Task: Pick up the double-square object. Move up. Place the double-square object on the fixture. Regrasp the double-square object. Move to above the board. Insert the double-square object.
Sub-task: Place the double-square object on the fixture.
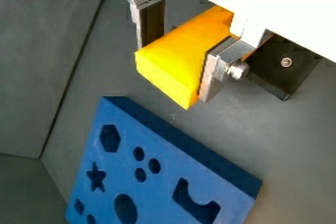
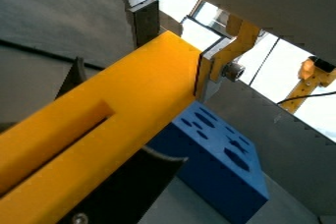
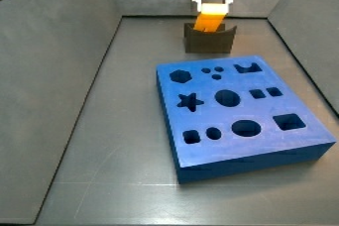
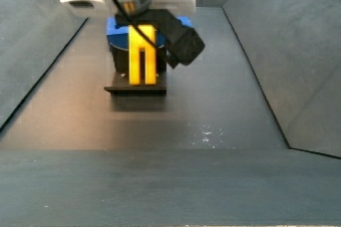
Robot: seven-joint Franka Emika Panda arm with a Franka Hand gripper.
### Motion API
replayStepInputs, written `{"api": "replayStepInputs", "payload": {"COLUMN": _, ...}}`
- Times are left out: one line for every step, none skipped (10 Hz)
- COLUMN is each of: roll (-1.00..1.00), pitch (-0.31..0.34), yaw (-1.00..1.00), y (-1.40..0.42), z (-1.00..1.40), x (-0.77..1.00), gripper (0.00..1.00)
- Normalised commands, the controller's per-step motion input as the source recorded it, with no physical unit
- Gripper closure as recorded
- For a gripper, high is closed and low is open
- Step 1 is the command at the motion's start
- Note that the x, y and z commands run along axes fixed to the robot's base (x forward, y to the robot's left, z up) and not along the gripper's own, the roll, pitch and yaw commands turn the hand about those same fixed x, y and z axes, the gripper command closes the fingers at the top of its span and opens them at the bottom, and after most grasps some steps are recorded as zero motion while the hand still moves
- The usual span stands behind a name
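Yellow double-square object (image 1: 180,59) sits clamped between my jaws, the silver finger plates (image 1: 218,69) pressed against its two long sides in both wrist views; its lengthwise groove runs plainly along the face (image 2: 79,140) nearest the camera. In a side view the block hangs at a slant beneath my gripper (image 3: 209,10), orange end (image 3: 209,22) down, right over the fixture (image 3: 208,40); seen from the opposite side (image 4: 146,52), the yellow bar stands against the dark bracket (image 4: 136,89). Whether its lower end already touches the fixture I cannot tell, since the fixture's own wall hides the contact.

I judge the step in hand to be placing the piece on the fixture, with the regrasp to follow. The board (image 3: 239,116) lies nearer the front of the floor (image 3: 93,170), apart from the fixture, its star, circles and squares all open and unfilled, so the insertion is some way off.

The next move, as I read it, calls for settling the block firmly into the fixture, then opening my jaws only once it is supported, so that it neither tips nor slides before I take a fresh hold.
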Motion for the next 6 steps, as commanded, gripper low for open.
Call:
{"api": "replayStepInputs", "payload": {"roll": -0.07, "pitch": 0.008, "yaw": -0.01, "y": 0.03, "z": -0.55, "x": 0.08, "gripper": 1.0}}
{"api": "replayStepInputs", "payload": {"roll": -0.07, "pitch": 0.008, "yaw": -0.02, "y": 0.03, "z": -0.43, "x": 0.06, "gripper": 1.0}}
{"api": "replayStepInputs", "payload": {"roll": -0.07, "pitch": -0.002, "yaw": -0.03, "y": 0.03, "z": -0.37, "x": 0.06, "gripper": 1.0}}
{"api": "replayStepInputs", "payload": {"roll": -0.07, "pitch": -0.009, "yaw": -0.03, "y": 0.04, "z": -0.33, "x": 0.06, "gripper": 1.0}}
{"api": "replayStepInputs", "payload": {"roll": -0.06, "pitch": -0.013, "yaw": -0.03, "y": 0.04, "z": -0.33, "x": 0.06, "gripper": 1.0}}
{"api": "replayStepInputs", "payload": {"roll": -0.06, "pitch": -0.013, "yaw": -0.03, "y": 0.04, "z": -0.32, "x": 0.06, "gripper": 1.0}}
